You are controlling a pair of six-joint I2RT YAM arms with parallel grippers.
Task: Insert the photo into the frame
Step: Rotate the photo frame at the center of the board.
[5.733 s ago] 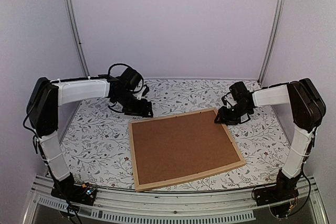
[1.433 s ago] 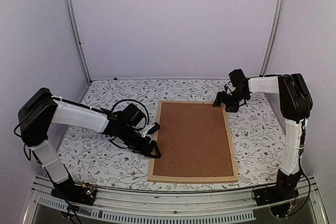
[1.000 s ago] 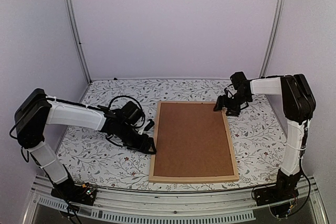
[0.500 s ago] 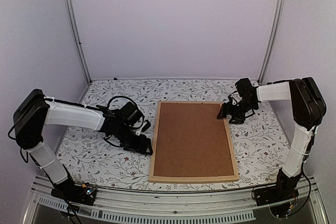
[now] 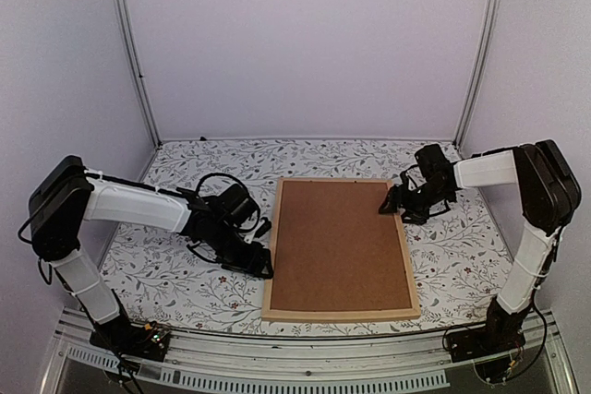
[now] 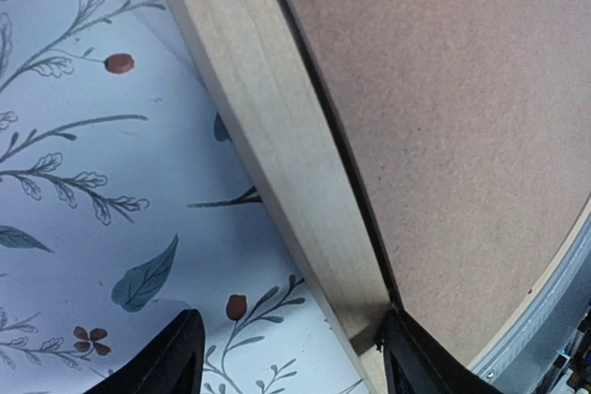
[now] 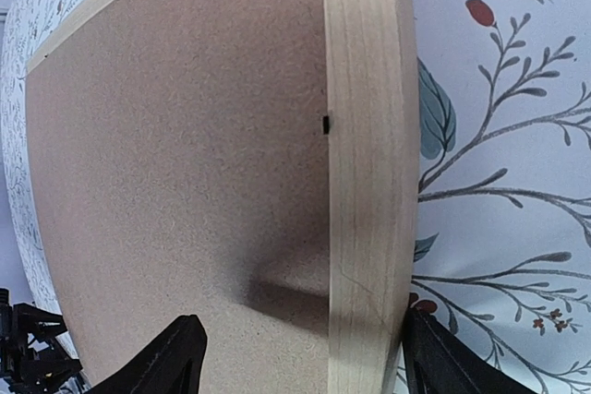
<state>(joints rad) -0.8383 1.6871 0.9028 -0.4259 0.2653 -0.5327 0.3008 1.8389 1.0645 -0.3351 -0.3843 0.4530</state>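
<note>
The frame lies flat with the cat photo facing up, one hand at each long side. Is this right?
No: what faces up in the frame is a plain brown backing board, as the top external view shows. The rest is right.

A large rectangular frame of thin, light natural-wood bars (image 5: 337,315) lies flat on the bench (image 5: 166,274), which is covered in a white cloth printed with leaves and small flowers. A plain brown backing board (image 5: 337,242) fills the frame, so the photo is not visible. The left jaws sit low at the frame's left bar, toward its near end. The right jaws sit at the frame's far right corner.
</note>
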